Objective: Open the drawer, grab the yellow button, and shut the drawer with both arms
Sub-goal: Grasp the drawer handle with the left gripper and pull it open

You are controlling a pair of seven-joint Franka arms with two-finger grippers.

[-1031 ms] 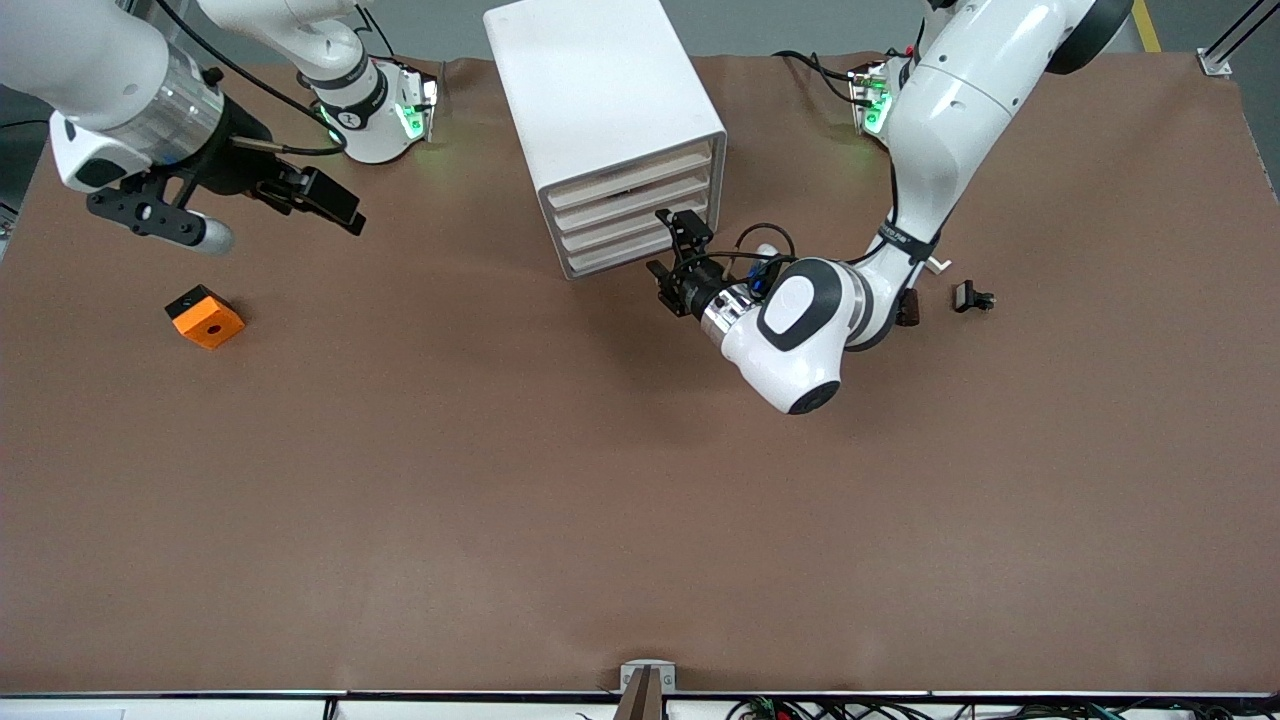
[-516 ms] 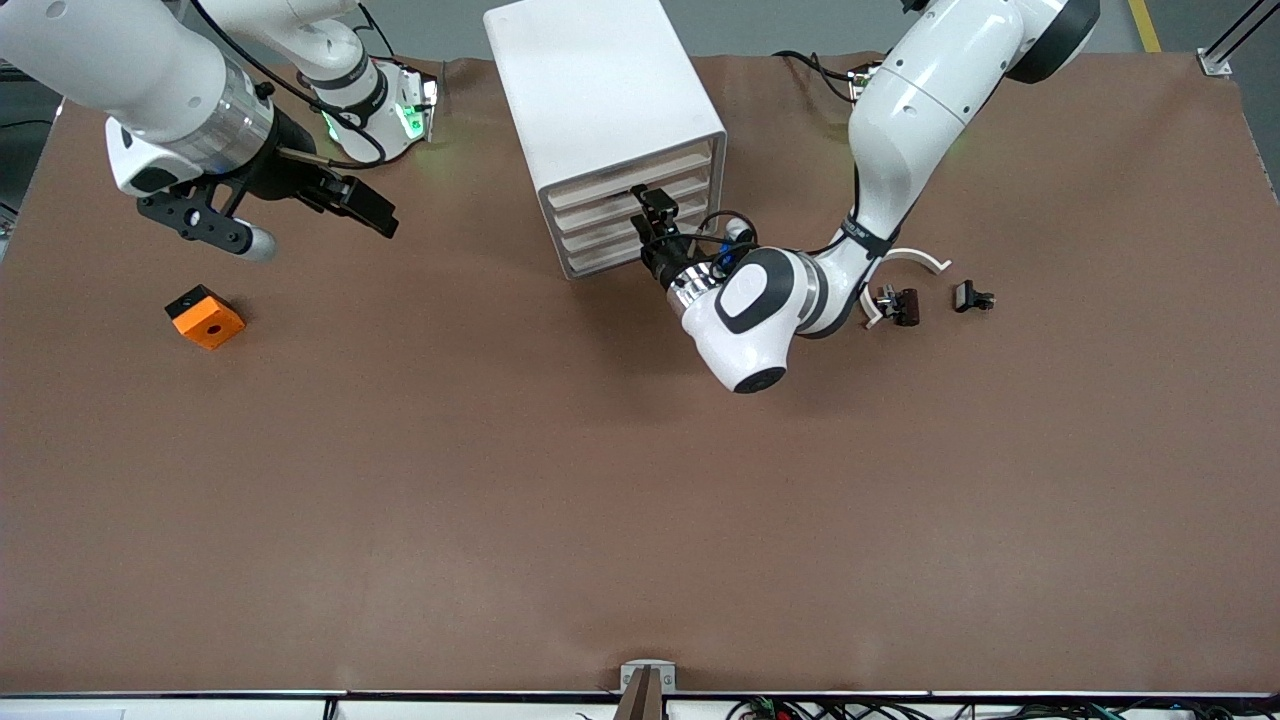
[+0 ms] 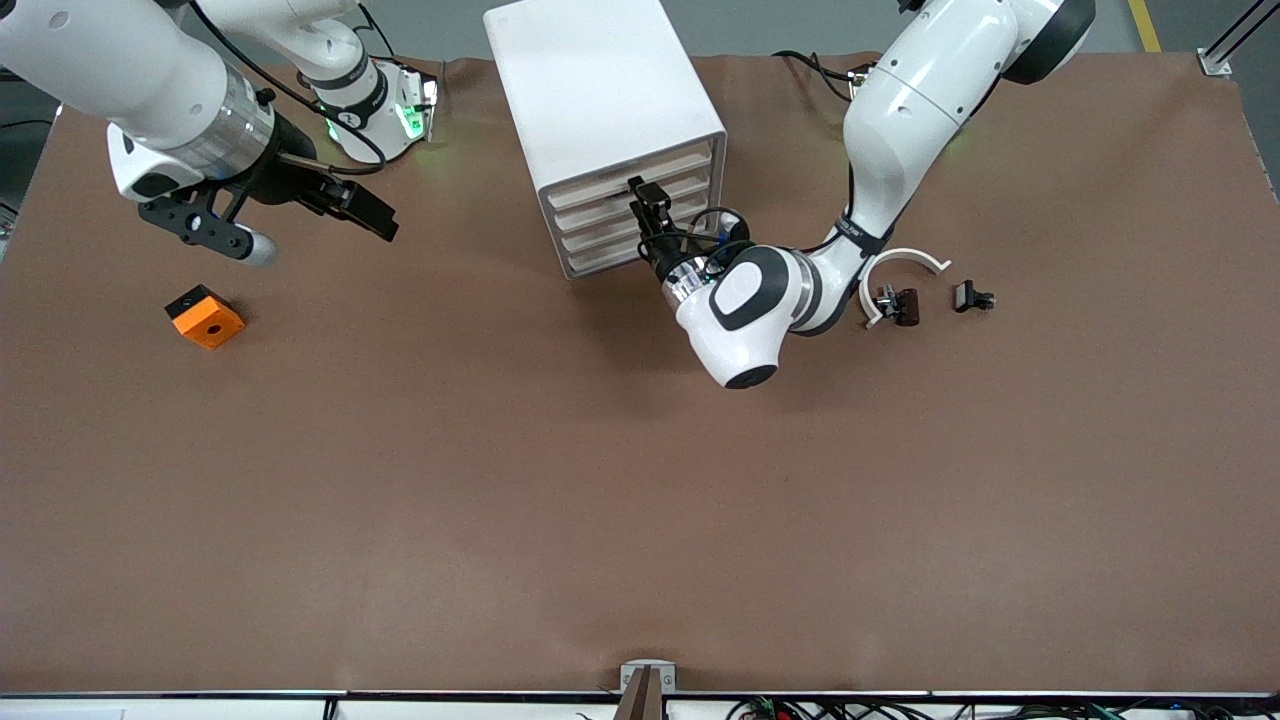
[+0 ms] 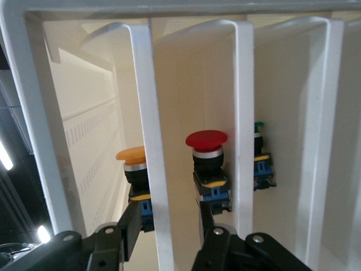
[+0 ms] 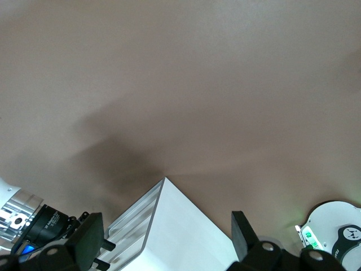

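Note:
The white drawer cabinet (image 3: 600,90) stands at the robots' edge of the table, all drawers shut. My left gripper (image 3: 647,203) is at the drawer fronts. In the left wrist view it (image 4: 169,228) is open, with one finger (image 4: 131,224) on each side of a white drawer handle bar (image 4: 151,169), not touching it. The button (image 4: 134,169), with its orange-yellow cap, shows in a drawer past that bar, partly hidden by it. It is hidden in the front view. My right gripper (image 3: 300,222) is open and empty above the table at the right arm's end, and it shows in its own wrist view (image 5: 166,237).
A red-capped button (image 4: 207,149) and a green one (image 4: 259,152) sit in neighbouring drawers. An orange square block with a hole (image 3: 205,316) lies at the right arm's end. A white curved piece (image 3: 905,262) and two small dark parts (image 3: 903,305) (image 3: 972,297) lie at the left arm's end.
My left gripper has moved up to the drawer fronts and now straddles a handle bar. My right arm shifted toward the cabinet, then nearly stopped.

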